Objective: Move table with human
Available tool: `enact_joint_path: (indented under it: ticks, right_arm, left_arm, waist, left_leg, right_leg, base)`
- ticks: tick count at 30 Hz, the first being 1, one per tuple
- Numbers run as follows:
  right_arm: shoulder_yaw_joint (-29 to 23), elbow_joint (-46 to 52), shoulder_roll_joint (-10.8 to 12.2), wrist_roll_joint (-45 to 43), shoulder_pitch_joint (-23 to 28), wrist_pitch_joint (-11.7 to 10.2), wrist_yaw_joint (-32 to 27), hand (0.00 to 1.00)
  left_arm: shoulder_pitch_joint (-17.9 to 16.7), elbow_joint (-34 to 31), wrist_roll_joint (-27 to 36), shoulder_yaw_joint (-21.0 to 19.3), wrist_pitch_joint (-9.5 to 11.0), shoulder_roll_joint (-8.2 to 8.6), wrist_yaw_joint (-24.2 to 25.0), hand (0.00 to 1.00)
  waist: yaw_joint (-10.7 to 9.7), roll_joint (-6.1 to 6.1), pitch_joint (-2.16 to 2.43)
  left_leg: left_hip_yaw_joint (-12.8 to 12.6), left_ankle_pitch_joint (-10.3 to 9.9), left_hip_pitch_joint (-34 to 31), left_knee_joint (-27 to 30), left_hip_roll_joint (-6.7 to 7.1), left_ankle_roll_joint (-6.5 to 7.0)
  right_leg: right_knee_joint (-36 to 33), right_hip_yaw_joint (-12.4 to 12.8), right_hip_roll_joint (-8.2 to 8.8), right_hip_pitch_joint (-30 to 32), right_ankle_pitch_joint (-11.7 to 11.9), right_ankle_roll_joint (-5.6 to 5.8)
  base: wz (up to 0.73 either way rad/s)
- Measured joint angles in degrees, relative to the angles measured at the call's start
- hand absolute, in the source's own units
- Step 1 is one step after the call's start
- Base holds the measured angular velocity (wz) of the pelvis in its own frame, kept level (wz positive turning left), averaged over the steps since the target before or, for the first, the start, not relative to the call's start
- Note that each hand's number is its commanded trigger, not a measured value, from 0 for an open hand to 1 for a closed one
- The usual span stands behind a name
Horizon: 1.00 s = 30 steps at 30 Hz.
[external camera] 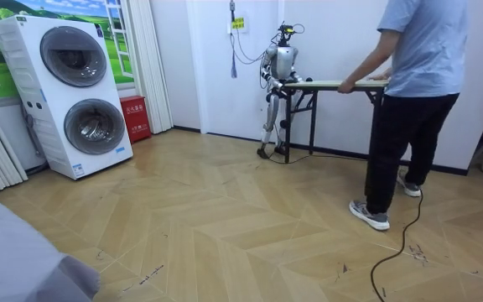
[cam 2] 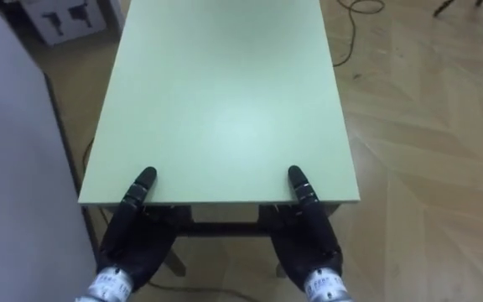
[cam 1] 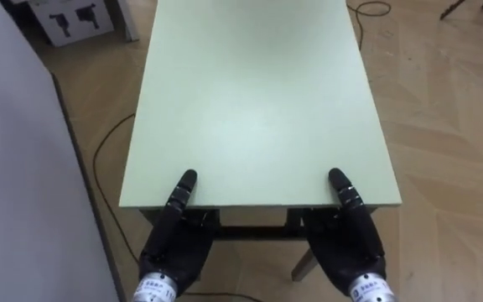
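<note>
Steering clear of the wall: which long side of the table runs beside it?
The table's long side on the robot's left: it runs alongside the pale wall; the right side faces open wooden floor.

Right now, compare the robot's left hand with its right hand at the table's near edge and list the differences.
The left hand holds the green table near its left corner, beside a pale wall; the right hand holds near the right corner, beside wood floor. The left thumb leans rightward, the right thumb leftward. Both lay a thumb on the tabletop, palms below the edge.
</note>
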<state>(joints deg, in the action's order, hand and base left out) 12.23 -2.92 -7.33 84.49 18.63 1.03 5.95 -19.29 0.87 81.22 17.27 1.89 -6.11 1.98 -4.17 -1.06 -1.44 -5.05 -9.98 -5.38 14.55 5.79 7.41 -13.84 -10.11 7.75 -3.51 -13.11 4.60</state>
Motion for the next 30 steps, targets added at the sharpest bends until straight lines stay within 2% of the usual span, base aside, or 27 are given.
enact_joint_path:
  ticks: [3,5,7,9,11,12,13,14,15,16,17,18,19,22,24,27,30]
  right_arm:
    - [0.0,0.0,-0.1,-1.0,-0.5,0.1,-1.2,1.00]
    - [0.0,0.0,-0.4,-1.0,-0.8,0.1,-1.5,1.00]
    - [-0.1,0.0,-0.4,-1.1,-0.9,0.0,-1.5,1.00]
    - [-0.2,0.0,-0.4,-0.9,-1.0,0.0,-1.5,1.00]
    - [-0.4,0.0,-0.4,-0.5,-1.0,0.1,-1.5,1.00]
    - [-0.5,0.0,-0.4,-0.6,-1.1,0.3,-1.5,1.00]
    - [-0.5,0.0,-0.4,-0.6,-1.2,0.3,-1.6,1.00]
    - [-0.5,0.0,-0.6,-0.5,-1.2,0.4,-1.8,1.00]
    - [-0.5,0.0,-0.7,-0.6,-1.1,0.4,-1.8,1.00]
    - [-0.5,0.0,-0.7,-0.5,-1.2,0.3,-1.9,1.00]
    - [-0.4,0.0,-0.7,0.0,-1.1,0.0,-1.9,1.00]
    - [-0.3,0.0,-0.7,0.6,-1.0,-0.1,-1.9,1.00]
    - [0.0,0.0,-0.6,0.8,-1.1,-0.1,-1.9,1.00]
    - [0.0,0.0,-0.6,0.7,-1.2,0.0,-2.1,1.00]
    - [0.0,0.0,-1.0,0.7,-1.2,-0.1,-2.1,1.00]
    - [0.0,0.0,-1.3,0.7,-1.2,-0.3,-2.3,1.00]
    - [0.0,0.0,-1.3,0.3,-1.3,-0.4,-2.9,1.00]
  left_arm:
    - [-0.9,0.0,0.0,0.0,0.0,0.05,-0.3,1.00]
    - [-1.0,0.0,-0.2,0.0,0.0,0.28,-0.5,1.00]
    - [-0.9,0.0,-0.3,0.1,0.0,0.29,-0.4,1.00]
    - [-0.9,0.0,-0.3,0.6,0.0,0.41,-0.2,1.00]
    - [-0.9,0.0,-0.3,0.5,0.1,0.61,-0.2,1.00]
    - [-0.8,0.0,-0.3,0.5,0.1,0.59,-0.2,1.00]
    - [-0.5,0.0,-0.3,0.5,0.1,0.55,-0.3,1.00]
    - [-0.5,0.1,-0.1,0.3,-0.1,0.76,-0.4,1.00]
    - [-0.6,0.0,0.1,0.1,-0.2,0.81,-0.4,1.00]
    - [-0.4,0.0,0.2,0.3,-0.2,0.80,-0.4,1.00]
    - [0.1,0.0,0.2,0.3,-0.3,0.68,-0.4,1.00]
    - [0.3,0.0,0.2,0.5,-0.4,0.58,-0.4,1.00]
    - [0.5,0.0,0.3,0.5,-0.4,0.56,-0.4,1.00]
    - [0.5,0.0,0.2,0.5,-0.6,0.54,-0.6,1.00]
    - [0.4,0.1,0.2,0.7,-0.6,0.39,-0.6,1.00]
    - [0.2,0.3,0.2,1.1,-0.6,0.34,-0.6,1.00]
    - [0.1,0.7,0.3,1.2,-0.5,0.42,-0.8,1.00]
  waist:
    - [0.5,-0.01,-0.01]
    - [1.6,0.03,0.00]
    - [1.3,0.03,0.00]
    - [1.1,0.02,0.00]
    - [1.0,0.03,-0.01]
    - [0.9,0.04,-0.01]
    - [0.8,0.02,-0.02]
    - [0.4,0.35,0.02]
    - [-0.2,0.59,0.06]
    - [-1.3,0.70,0.04]
    - [-2.3,0.85,0.04]
    - [-2.4,0.75,0.00]
    - [-1.8,0.62,-0.01]
    - [-1.4,1.02,0.01]
    - [-0.4,1.30,0.09]
    - [-0.4,1.53,0.09]
    - [-0.2,1.72,0.08]
  left_leg:
    - [0.6,0.0,0.0,0.2,0.12,-0.11]
    - [1.0,0.0,-0.2,0.5,0.13,-0.17]
    - [2.1,-0.1,-1.0,1.3,0.22,-0.22]
    - [1.9,-0.1,-1.5,1.8,0.07,-0.22]
    - [2.9,-0.1,-2.0,3.0,-0.10,-0.23]
    - [3.7,-0.2,-2.1,3.1,-0.09,-0.31]
    - [4.7,-0.2,-2.5,3.4,-0.06,-0.36]
    - [5.4,-0.3,-2.9,4.3,0.06,-0.64]
    - [5.2,-0.4,-3.2,4.7,0.03,-0.75]
    - [1.5,-0.4,-3.8,4.8,-0.72,-0.79]
    - [-5.3,-0.4,-4.6,4.6,-2.65,-0.67]
    - [-8.3,-0.4,-4.8,4.4,-3.56,-0.63]
    - [-9.8,-0.4,-4.9,4.1,-4.21,-0.62]
    - [-8.7,-0.3,-4.9,4.1,-4.04,-0.47]
    - [-8.6,-0.2,-5.1,4.1,-4.04,-0.45]
    - [-8.2,-0.2,-5.0,4.1,-3.98,-0.43]
    - [-5.9,-0.2,-4.9,4.2,-3.83,-0.41]
  right_leg:
    - [1.1,0.0,-0.22,-1.1,0.0,0.01]
    - [1.2,0.5,-0.42,-1.5,0.0,0.01]
    - [1.0,0.6,-0.69,-1.3,0.0,0.00]
    - [0.7,0.6,-0.91,-1.4,0.0,-0.02]
    - [-0.9,0.5,-1.22,-1.0,-0.8,-0.84]
    - [-0.8,1.4,-1.65,-0.8,-1.4,-1.15]
    - [0.9,3.3,-2.97,0.3,-1.7,-1.77]
    - [1.8,3.5,-4.06,1.2,-1.1,-2.99]
    - [1.3,2.8,-4.08,0.9,-0.8,-2.98]
    - [1.2,0.4,-4.05,0.3,-0.8,-3.12]
    - [1.0,-1.2,-3.98,0.4,-0.9,-3.24]
    - [0.9,-1.4,-4.13,0.6,-1.0,-3.38]
    - [1.0,-1.4,-4.49,0.8,-1.0,-3.53]
    - [1.1,-3.2,-4.90,0.6,-1.0,-3.55]
    - [0.5,-4.5,-4.72,0.6,-1.0,-3.56]
    - [-0.8,-6.0,-4.36,0.7,-1.0,-3.51]
    - [-5.1,-6.7,-3.77,2.5,-1.5,-2.61]
  base:
    - [0.23]
    - [0.23]
    - [0.52]
    - [0.50]
    - [0.43]
    - [0.45]
    - [0.44]
    - [0.51]
    - [0.64]
    - [0.91]
    - [0.88]
    - [0.58]
    - [0.19]
    - [0.17]
    - [0.12]
    - [0.26]
    - [0.31]
